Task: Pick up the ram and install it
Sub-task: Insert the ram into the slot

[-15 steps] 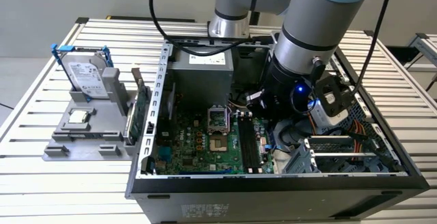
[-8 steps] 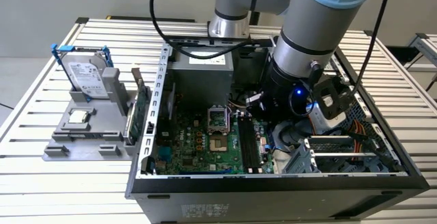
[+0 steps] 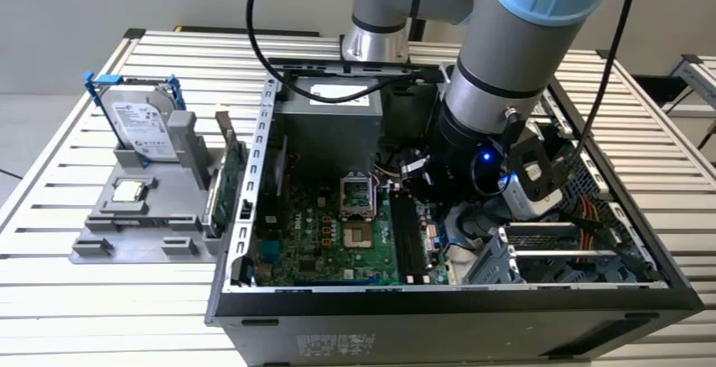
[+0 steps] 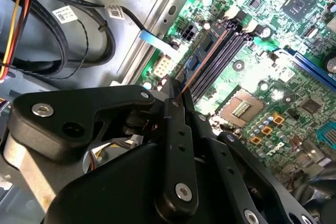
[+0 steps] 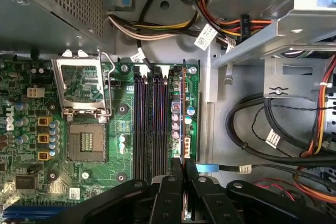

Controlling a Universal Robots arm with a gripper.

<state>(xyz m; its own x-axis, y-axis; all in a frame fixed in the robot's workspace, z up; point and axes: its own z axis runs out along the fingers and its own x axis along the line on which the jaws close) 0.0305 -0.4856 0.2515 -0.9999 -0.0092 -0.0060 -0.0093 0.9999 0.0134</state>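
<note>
The gripper (image 5: 182, 179) hangs low inside the open computer case (image 3: 448, 296), over the motherboard (image 5: 121, 124), its jaws closed edge-on upon the ram (image 5: 182, 114). In the first wrist view the ram stands upright over the slot farthest from the open processor socket (image 5: 85, 141), beside the empty memory slots (image 5: 149, 124); whether it is seated is hard to judge. Bundled cables (image 5: 273, 145) crowd the case floor just beyond the board's edge. Outside the case, a grey holder (image 3: 140, 216) on the slatted worktop (image 3: 67, 292) carries a hard drive (image 3: 143, 128) and a processor chip (image 3: 131, 189).
</note>
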